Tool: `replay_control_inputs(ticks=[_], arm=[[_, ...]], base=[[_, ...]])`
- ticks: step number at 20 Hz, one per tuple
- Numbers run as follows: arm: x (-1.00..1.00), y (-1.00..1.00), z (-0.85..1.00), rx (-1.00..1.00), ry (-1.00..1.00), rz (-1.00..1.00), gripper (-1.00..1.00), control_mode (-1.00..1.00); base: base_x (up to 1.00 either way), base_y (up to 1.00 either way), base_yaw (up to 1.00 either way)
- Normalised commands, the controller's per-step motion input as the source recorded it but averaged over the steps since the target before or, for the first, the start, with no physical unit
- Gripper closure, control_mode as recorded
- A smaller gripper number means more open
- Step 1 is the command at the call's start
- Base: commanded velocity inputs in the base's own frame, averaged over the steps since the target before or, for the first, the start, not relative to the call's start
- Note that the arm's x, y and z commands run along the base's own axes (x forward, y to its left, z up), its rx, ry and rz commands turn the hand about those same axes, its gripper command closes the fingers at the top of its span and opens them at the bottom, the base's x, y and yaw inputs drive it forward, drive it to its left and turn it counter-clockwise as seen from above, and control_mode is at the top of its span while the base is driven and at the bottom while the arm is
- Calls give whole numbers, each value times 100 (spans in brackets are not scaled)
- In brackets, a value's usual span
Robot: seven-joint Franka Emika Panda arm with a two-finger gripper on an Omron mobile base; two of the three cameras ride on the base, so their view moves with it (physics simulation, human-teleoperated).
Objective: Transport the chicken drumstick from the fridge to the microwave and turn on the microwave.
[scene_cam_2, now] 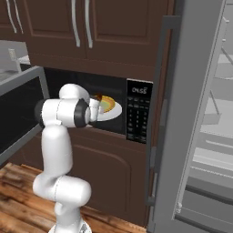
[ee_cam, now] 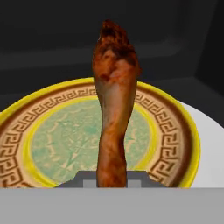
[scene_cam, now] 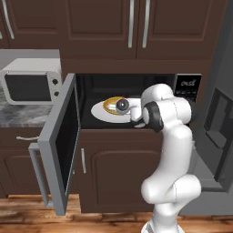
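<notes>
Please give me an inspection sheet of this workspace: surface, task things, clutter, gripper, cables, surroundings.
Surface: white round turntable inside the oven cavity, carrying a yellow-rimmed patterned plate.
Task things: golden-brown chicken drumstick is over the plate, held at its thin end; whether it touches the plate cannot be told. Wide black built-in microwave has its door swung open, display lit. Tall grey fridge stands open, pale shelves showing.
Clutter: nothing seen.
Gripper: the gripper is shut on the drumstick, reaching into the cavity.
Cables: nothing seen.
Surroundings: small white countertop oven on a grey stone counter, dark brown cabinets, wooden floor.
</notes>
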Motion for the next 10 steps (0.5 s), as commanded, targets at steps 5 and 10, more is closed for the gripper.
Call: replay_control_inputs(ticks=[5,10], arm=[[52,0,1,0,0,2,100,-100],[51,0,0,0,0,2,100,-100]], base=[[0,0,0],[0,0,0]])
